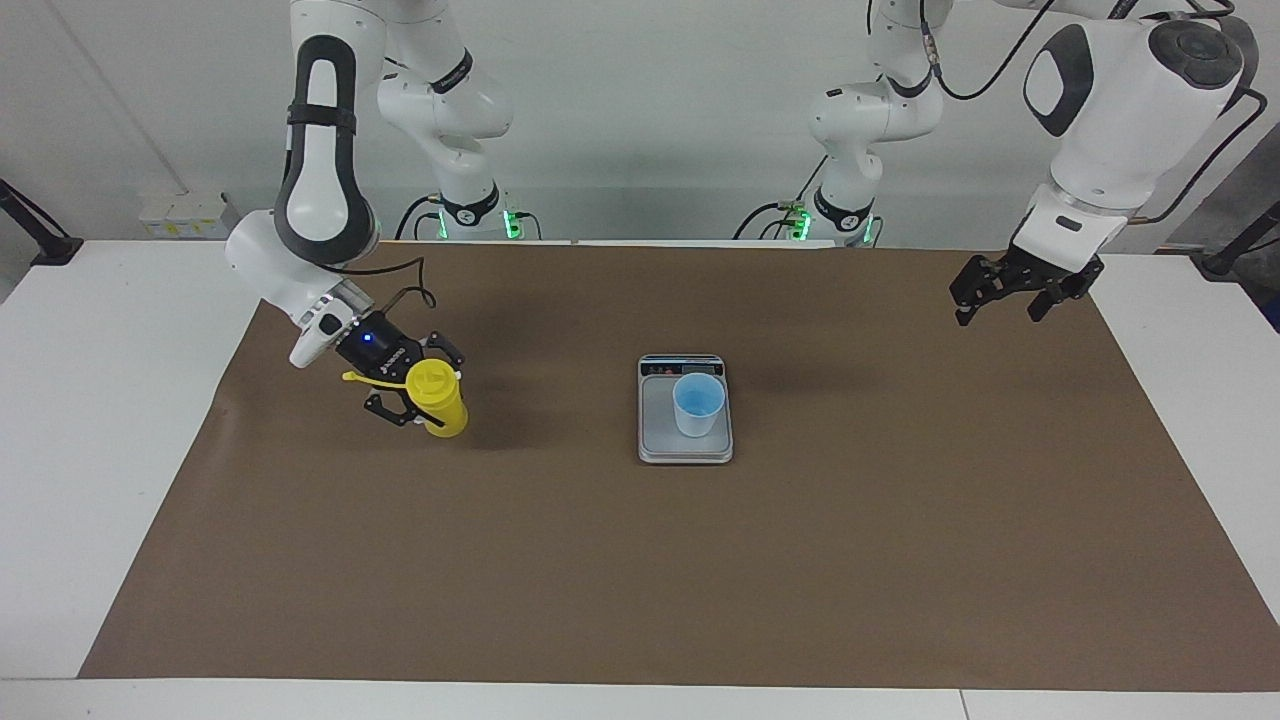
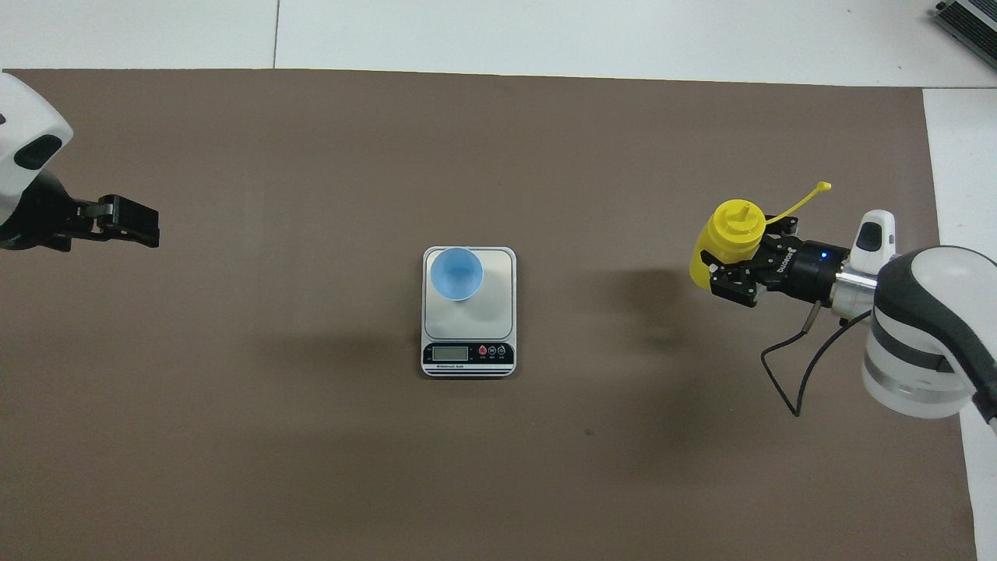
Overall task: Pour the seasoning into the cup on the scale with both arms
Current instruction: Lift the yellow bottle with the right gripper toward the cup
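Observation:
The seasoning, a yellow squeeze bottle (image 1: 440,400) (image 2: 728,241), is held tilted just above the brown mat toward the right arm's end of the table. My right gripper (image 1: 422,385) (image 2: 736,261) is shut on its body from the side. Its thin cap strap (image 2: 802,199) sticks out past the gripper. The light-blue cup (image 1: 697,402) (image 2: 456,273) stands on the silver scale (image 1: 660,425) (image 2: 494,300) at the middle of the mat, on the part away from the display. My left gripper (image 1: 1000,310) (image 2: 148,232) hangs open and holds nothing, over the mat's edge at the left arm's end.
A brown mat (image 1: 640,580) covers most of the white table (image 1: 100,450). The right gripper's black cable (image 2: 787,374) loops down over the mat near the wrist.

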